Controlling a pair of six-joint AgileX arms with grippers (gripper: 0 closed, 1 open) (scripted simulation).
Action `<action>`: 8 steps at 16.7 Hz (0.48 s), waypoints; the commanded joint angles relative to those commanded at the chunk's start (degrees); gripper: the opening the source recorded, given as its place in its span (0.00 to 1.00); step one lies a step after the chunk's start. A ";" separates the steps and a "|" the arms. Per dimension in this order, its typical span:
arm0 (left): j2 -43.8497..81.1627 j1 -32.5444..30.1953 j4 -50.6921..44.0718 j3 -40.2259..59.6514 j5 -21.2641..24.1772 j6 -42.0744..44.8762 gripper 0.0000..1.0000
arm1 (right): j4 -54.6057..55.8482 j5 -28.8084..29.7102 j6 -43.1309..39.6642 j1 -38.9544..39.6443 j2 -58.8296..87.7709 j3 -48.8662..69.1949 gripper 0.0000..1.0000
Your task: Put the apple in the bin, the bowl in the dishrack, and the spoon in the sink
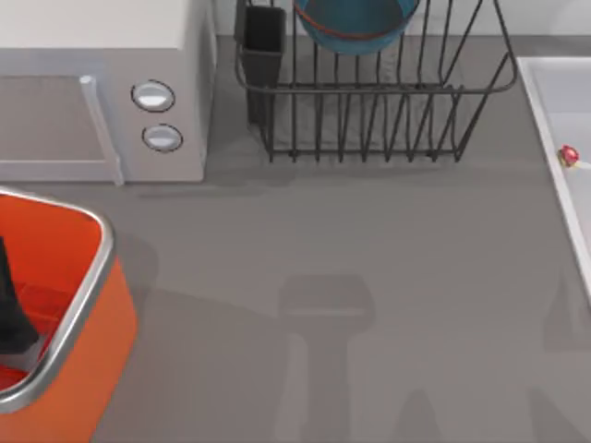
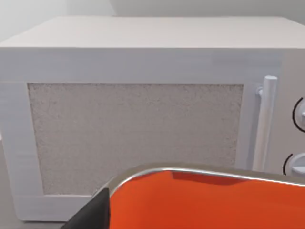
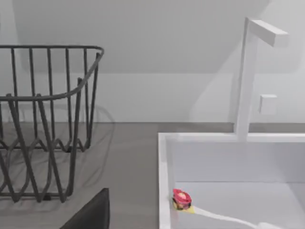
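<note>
The spoon (image 1: 569,156) lies inside the sink (image 1: 543,83) at the table's right edge, tucked against the near wall by the rim, and the bowl (image 1: 355,23) sits in the dishrack (image 1: 369,88) at the back. The orange bin (image 1: 69,305) stands front left, just before the microwave (image 1: 102,92). A dark part of the left arm (image 1: 11,309) hangs over the bin; whether either gripper's jaws are apart or closed, I cannot tell.

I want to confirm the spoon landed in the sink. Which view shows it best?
The right wrist view: the spoon lies inside the sink, against its wall. The top view shows a small red speck at the sink's edge.
</note>
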 joint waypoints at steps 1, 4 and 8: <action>0.00 0.00 0.00 0.00 0.00 0.00 1.00 | 0.00 0.00 0.00 0.00 0.00 0.00 1.00; 0.00 0.00 0.00 0.00 0.00 0.00 1.00 | -0.20 0.11 -0.46 0.07 0.69 0.60 1.00; 0.00 0.00 0.00 0.00 0.00 0.00 1.00 | -4.89 0.33 -7.72 -1.27 8.03 8.45 1.00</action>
